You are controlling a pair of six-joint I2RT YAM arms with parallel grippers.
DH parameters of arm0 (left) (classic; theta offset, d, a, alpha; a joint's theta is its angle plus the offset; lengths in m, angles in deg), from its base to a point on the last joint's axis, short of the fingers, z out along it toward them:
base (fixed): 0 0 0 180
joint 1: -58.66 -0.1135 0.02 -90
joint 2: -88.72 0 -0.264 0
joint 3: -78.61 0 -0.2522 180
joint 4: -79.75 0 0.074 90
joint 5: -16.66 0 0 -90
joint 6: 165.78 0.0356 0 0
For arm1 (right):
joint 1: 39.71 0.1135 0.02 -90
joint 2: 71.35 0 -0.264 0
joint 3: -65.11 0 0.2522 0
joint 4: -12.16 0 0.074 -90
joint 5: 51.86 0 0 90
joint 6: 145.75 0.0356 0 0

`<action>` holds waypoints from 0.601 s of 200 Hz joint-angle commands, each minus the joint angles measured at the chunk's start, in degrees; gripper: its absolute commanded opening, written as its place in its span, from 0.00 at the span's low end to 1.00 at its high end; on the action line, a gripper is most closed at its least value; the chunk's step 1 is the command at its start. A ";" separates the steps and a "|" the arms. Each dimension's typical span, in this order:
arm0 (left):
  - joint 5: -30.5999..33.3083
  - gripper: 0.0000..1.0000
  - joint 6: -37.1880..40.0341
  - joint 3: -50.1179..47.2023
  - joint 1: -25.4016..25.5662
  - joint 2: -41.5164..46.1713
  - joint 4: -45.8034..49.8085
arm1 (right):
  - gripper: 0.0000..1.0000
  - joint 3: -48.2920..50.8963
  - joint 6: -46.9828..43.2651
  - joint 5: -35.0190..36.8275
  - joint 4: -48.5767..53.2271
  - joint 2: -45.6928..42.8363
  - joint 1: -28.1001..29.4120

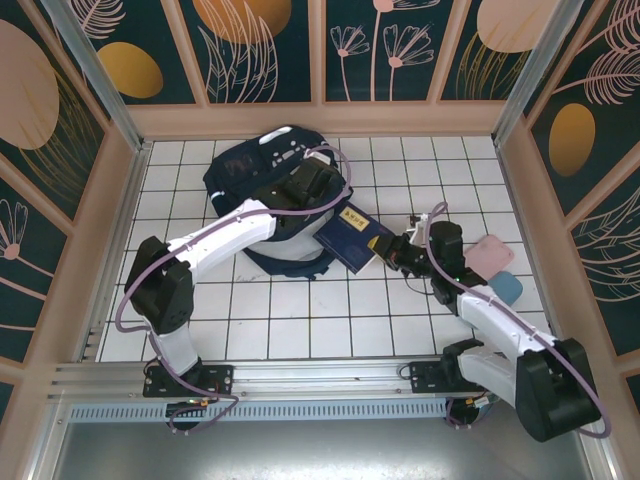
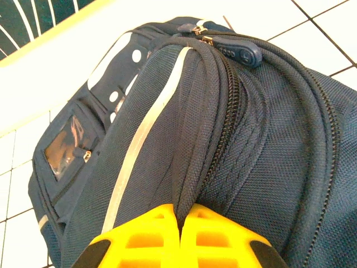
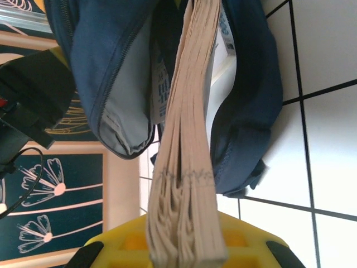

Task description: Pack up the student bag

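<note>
You see the student bag (image 1: 240, 170) in dark navy, with a pale reflective stripe and a light grey lining. The book (image 1: 352, 238) has a dark blue cover with a yellow label, and its pages are cream. The left hand (image 2: 179, 237) and the right hand (image 3: 184, 254) are bright yellow. The bench (image 1: 300, 320) is white tiles with dark lines. One pink object (image 1: 488, 252) and one light blue object (image 1: 505, 290) are there too, and the walls (image 1: 260, 50) are dark teal with orange ovals.

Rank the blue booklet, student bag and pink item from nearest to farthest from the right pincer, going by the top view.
1. Blue booklet, clamped in the right pincer.
2. Student bag, just to its left.
3. Pink item, off to the right.
</note>
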 commanded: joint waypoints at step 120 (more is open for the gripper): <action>3.95 0.06 1.67 3.12 -0.13 4.98 -7.60 | 0.02 -14.31 12.69 8.97 -36.71 30.81 10.78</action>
